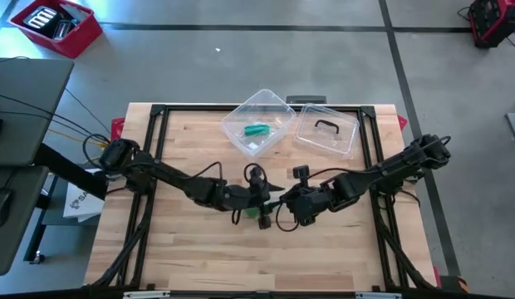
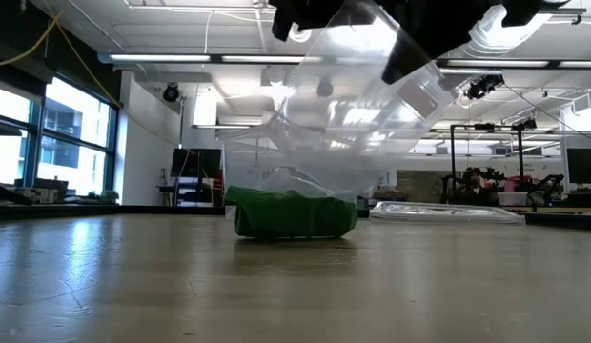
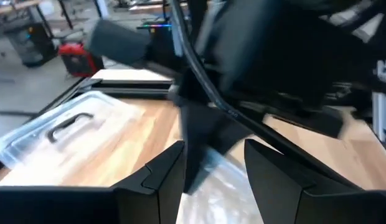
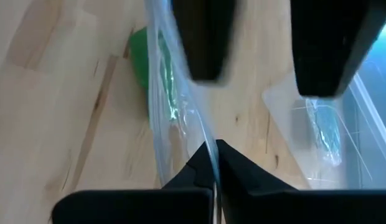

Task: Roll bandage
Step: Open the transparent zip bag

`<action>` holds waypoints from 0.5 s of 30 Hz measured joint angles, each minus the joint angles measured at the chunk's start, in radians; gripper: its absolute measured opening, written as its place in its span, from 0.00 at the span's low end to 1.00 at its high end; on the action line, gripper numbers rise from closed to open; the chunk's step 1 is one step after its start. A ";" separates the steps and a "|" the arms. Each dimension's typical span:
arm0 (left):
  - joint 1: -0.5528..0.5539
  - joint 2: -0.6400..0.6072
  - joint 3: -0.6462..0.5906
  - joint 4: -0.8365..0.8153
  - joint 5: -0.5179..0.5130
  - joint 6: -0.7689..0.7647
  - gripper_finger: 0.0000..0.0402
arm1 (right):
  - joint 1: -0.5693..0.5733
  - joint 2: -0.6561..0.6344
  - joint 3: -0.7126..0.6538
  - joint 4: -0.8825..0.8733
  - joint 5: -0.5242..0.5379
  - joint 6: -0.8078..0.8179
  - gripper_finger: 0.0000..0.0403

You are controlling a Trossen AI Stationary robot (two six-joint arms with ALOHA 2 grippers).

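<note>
A: What is the left tool [image 1: 259,193] doing?
B: It is hovering mid-counter [image 1: 183,249], fingers [image 3: 157,180] spread, holding nothing.
A: Where is the green bandage [image 2: 294,214] lying?
B: It is lying on the wood beneath a clear plastic bag [image 2: 338,124].
A: And the right tool [image 4: 215,163]?
B: It is pinching that bag's edge, jaws closed.

I'm watching from overhead, straight down on the whole desk [image 1: 199,249]. My low camera sits at desk level, close on the green roll [image 2: 294,214]. Both wrist cameras peer closely past their fingers, only the right one showing that roll [image 4: 140,53].
</note>
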 joint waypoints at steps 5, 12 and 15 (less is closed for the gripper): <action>-0.054 -0.004 0.045 -0.074 -0.141 0.081 0.39 | -0.001 -0.007 0.000 -0.032 0.010 0.006 0.00; -0.055 -0.007 0.074 -0.239 -0.143 0.013 0.39 | -0.007 -0.022 0.000 -0.034 0.020 0.013 0.00; -0.055 -0.006 0.074 -0.283 -0.205 -0.021 0.39 | -0.016 -0.022 0.000 -0.037 0.024 0.027 0.00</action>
